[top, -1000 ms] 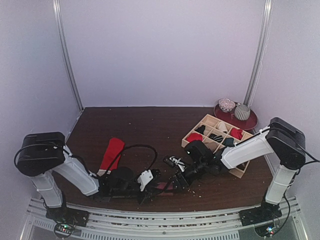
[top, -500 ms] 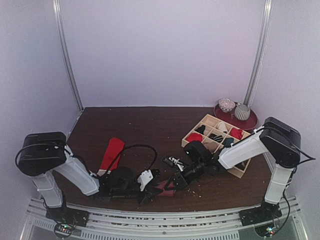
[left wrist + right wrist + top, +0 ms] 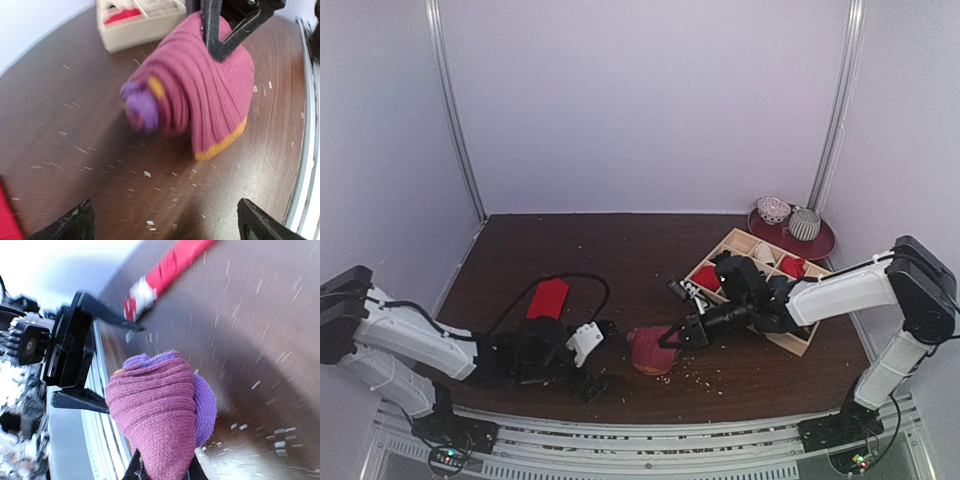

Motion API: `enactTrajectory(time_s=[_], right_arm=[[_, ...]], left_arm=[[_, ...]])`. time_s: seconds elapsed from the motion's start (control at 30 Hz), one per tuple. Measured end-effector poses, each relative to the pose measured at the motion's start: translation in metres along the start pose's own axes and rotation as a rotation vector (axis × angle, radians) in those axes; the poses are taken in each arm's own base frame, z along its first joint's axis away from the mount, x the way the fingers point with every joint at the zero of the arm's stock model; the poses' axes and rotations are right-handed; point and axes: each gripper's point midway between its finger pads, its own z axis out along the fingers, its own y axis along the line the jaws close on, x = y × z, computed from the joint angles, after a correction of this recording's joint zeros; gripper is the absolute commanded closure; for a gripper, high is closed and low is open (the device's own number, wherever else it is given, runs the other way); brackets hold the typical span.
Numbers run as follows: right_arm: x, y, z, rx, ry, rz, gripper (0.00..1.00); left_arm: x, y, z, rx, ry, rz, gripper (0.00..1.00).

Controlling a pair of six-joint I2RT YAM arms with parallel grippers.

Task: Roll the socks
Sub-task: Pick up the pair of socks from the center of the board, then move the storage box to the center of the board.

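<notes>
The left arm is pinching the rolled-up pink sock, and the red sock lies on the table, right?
Not quite. The right end effector pinches the rolled-up pink sock; the left end effector is open and empty. The left wrist view shows the other arm's fingers clamped on the sock. The red sock does lie on the table.

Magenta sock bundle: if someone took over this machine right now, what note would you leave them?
Left jaws: open, empty, facing the roll.
Right jaws: shut on the magenta knitted sock with purple heel and orange cuff, front middle of the dark wooden table.
Done: that sock looks rolled up.
To do: the flat red fabric sock by the left arm, not yet rolled.
</notes>
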Motion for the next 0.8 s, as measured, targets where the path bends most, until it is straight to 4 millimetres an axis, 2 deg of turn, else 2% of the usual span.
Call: enactTrajectory(time_s=[0.17, 0.3, 0.43, 0.57, 0.67, 0.8], right_arm=[[-0.063, 0.004, -0.061, 0.105, -0.21, -0.077, 1.0], [-0.101, -0.02, -0.118, 0.245, -0.359, -0.091, 1.0], [-0.112, -0.058, -0.162, 0.398, -0.436, -0.057, 1.0], [-0.113, -0.097, -0.202, 0.577, -0.487, -0.011, 1.0], [-0.116, -0.114, -0.231, 0.717, -0.529, -0.003, 1.0], [-0.124, -0.122, -0.271, 0.903, -0.6, -0.028, 1.0]], left_arm=[[-0.046, 0.035, -0.048, -0.157, -0.135, -0.043, 0.02], [-0.064, 0.065, -0.075, -0.26, -0.206, -0.098, 0.02], [-0.075, 0.09, -0.092, -0.316, -0.259, -0.152, 0.02], [-0.086, 0.101, -0.096, -0.334, -0.265, -0.172, 0.02], [-0.099, 0.103, -0.097, -0.335, -0.277, -0.179, 0.02], [-0.112, 0.108, -0.096, -0.356, -0.287, -0.175, 0.02]])
